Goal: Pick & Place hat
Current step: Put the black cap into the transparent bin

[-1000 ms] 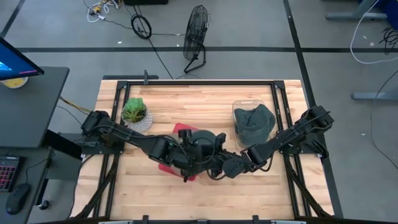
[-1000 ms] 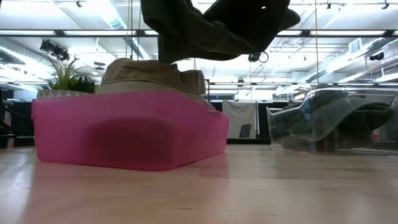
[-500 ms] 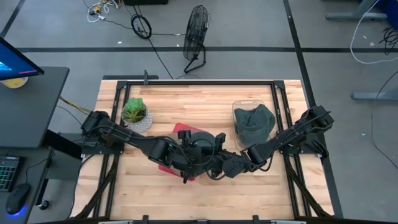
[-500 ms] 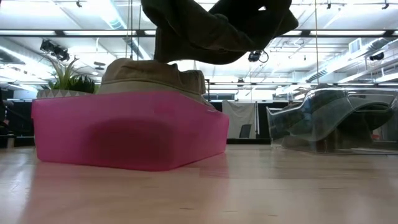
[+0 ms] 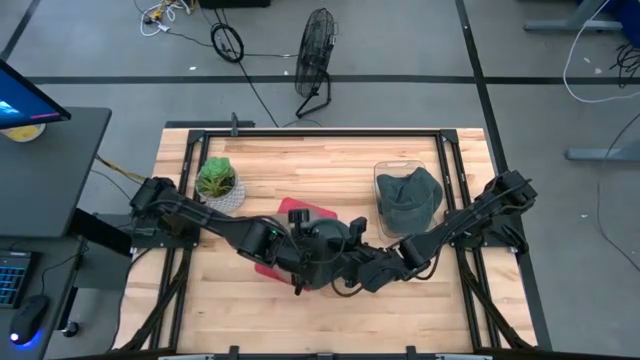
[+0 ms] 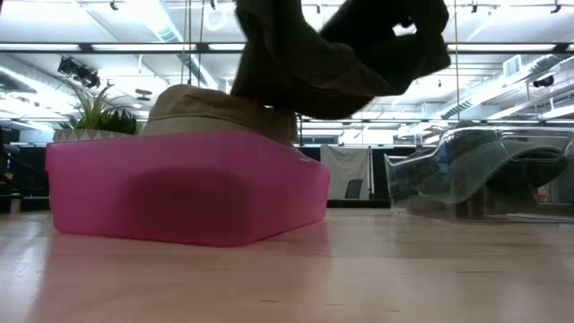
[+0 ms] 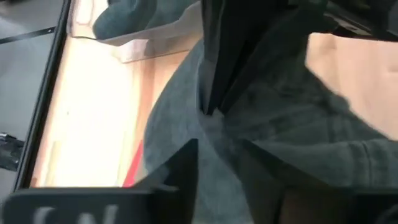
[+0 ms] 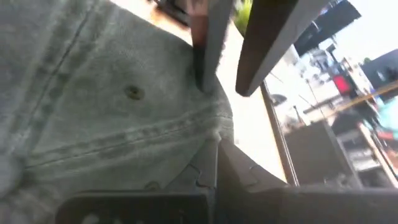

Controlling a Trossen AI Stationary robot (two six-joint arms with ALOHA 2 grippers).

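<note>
A dark grey-green hat (image 6: 336, 54) hangs over the pink bin (image 6: 179, 193) at the table's middle. Both grippers meet at it in the high view. My right gripper (image 8: 214, 155) is shut on its cloth. My left gripper (image 7: 217, 162) is open, and its two fingers (image 8: 208, 50) stand apart on either side of a fold of the same hat (image 7: 186, 106). A tan hat (image 6: 215, 108) lies in the pink bin (image 5: 293, 210), its crown rising above the rim. The dark hat's lower edge hangs close to the tan crown. My right gripper pinches the dark hat's crown cloth at a stitched seam (image 8: 214, 127), a short way from an eyelet (image 8: 132, 92), between its two fingers. The hat is lifted clear of the table and sags below the hold. My left gripper's open fingers flank a fold of the hat; I cannot tell whether they touch it.
A clear bin (image 5: 382, 178) at the table's right holds another green hat (image 5: 408, 198); in the low view the clear bin (image 6: 484, 175) stands right of the pink bin. A potted plant (image 5: 216, 180) stands at the far left. Bare wood lies along the near edge.
The dark hat has shifted toward the table's right edge and sagged lower over the pink bin, down to the tan hat's crown. My right arm has pushed in closer to the hat.
</note>
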